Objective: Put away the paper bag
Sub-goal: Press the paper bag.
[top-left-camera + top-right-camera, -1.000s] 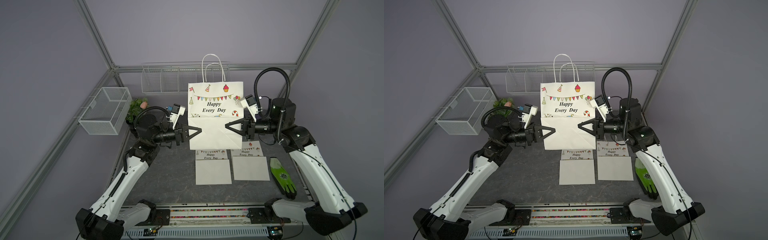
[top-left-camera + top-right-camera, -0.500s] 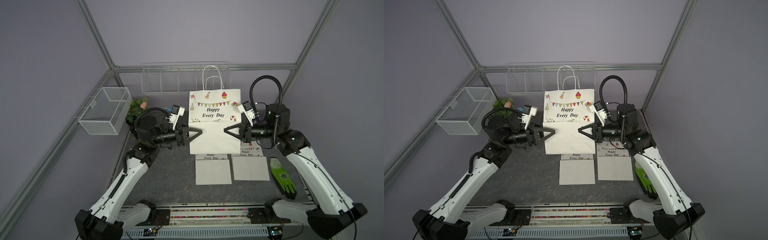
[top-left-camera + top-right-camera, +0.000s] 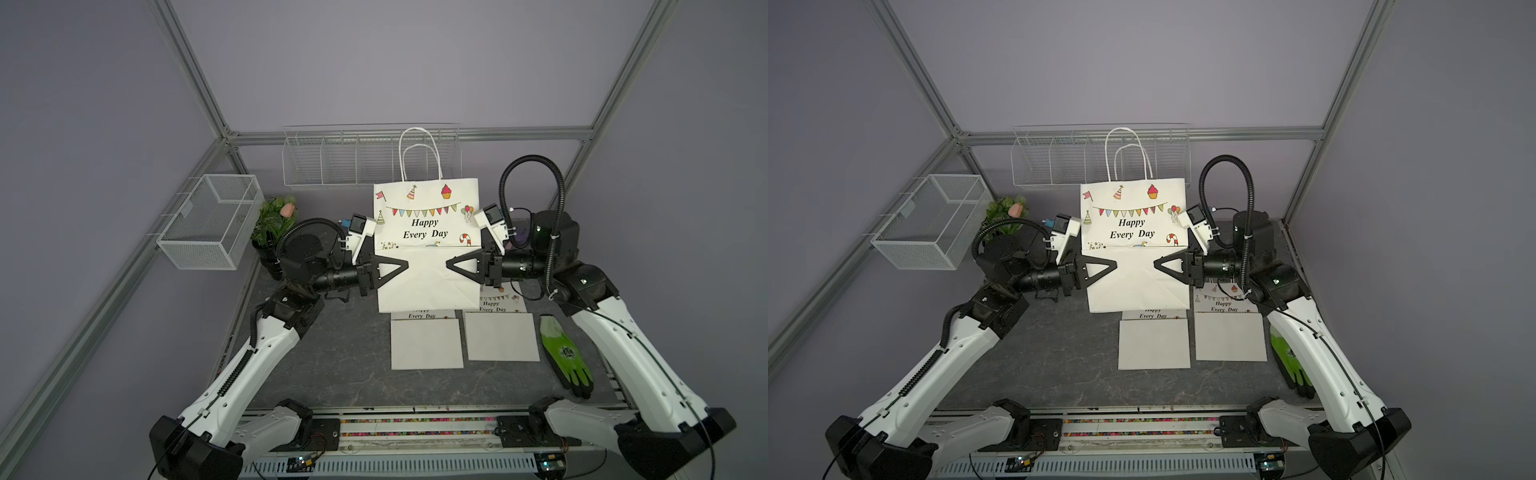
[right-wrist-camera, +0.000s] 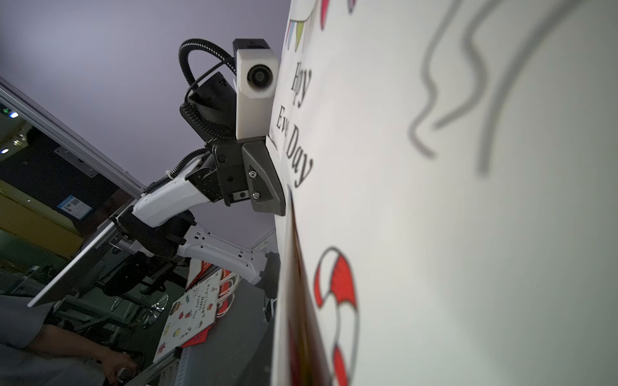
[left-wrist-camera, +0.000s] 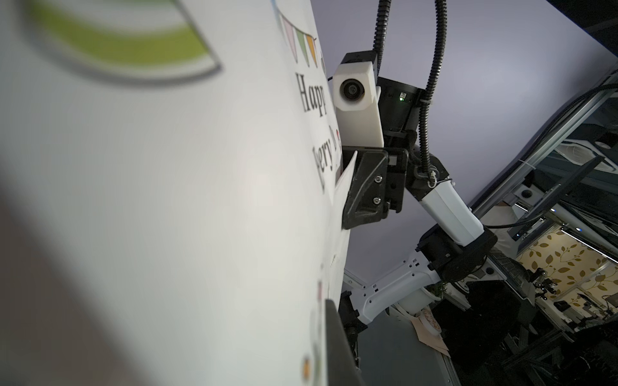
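Note:
The white paper bag [image 3: 426,232] printed "Happy Every Day" hangs upright between both arms, its folded bottom above the table in both top views [image 3: 1133,232]. Its handles stand in front of the back rack. My left gripper [image 3: 403,266] is shut on the bag's left edge. One dark finger [image 5: 336,341] lies against the paper [image 5: 200,200] in the left wrist view. My right gripper [image 3: 451,265] reaches over the bag's right edge at the same height. The bag [image 4: 434,234] fills the right half of the right wrist view, so that gripper's jaws are hidden.
A wire rack [image 3: 332,162] runs along the back wall. A mesh basket [image 3: 208,224] hangs on the left, beside a potted plant [image 3: 274,220]. Two flat folded bags [image 3: 426,345] [image 3: 500,336] lie on the table below the held bag, with a green glove [image 3: 565,357] to their right.
The bag has come down a little since a second ago. The left jaws spread and closed on it again. The right gripper dropped level with the left.

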Tool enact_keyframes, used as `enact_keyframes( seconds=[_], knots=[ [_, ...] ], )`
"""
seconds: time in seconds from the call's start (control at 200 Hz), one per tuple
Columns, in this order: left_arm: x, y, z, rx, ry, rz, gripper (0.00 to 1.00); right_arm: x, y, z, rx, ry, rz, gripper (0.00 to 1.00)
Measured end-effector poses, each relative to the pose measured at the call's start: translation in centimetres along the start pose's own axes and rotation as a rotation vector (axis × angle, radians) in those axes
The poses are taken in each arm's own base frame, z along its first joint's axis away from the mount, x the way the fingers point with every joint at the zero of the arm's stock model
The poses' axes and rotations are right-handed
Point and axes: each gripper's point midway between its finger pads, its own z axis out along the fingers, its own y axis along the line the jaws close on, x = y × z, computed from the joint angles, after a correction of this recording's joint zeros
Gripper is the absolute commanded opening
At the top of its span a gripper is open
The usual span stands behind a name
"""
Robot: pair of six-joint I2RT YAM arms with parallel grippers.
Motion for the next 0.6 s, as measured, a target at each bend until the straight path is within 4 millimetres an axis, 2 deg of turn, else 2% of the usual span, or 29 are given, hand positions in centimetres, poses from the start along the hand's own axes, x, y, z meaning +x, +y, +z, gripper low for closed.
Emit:
enact_keyframes(
  seconds=[0.075,0.17,0.37,0.465,0.6],
  knots=[
    [0.3,0.1,-0.2,-0.017,0.006,-0.001,0.0,0.2,-0.2,0.1,0.003,0.002,0.003,0.64],
    [0.7,0.3,-0.4,-0.044,0.017,-0.006,0.0,0.3,-0.4,0.1,0.013,0.003,0.003,0.75],
    [2.2,1.1,-1.2,-0.124,0.056,-0.038,0.0,0.9,-0.1,-0.7,0.045,-0.011,-0.022,0.79],
    [2.7,1.5,-1.5,-0.17,0.081,-0.055,0.0,1.2,-0.1,-1.0,0.066,-0.014,-0.029,0.86],
    [3.7,2.6,-2.5,-0.286,0.132,-0.08,0.0,1.6,-1.8,-2.1,0.186,-0.022,-0.037,0.94]
  ],
)
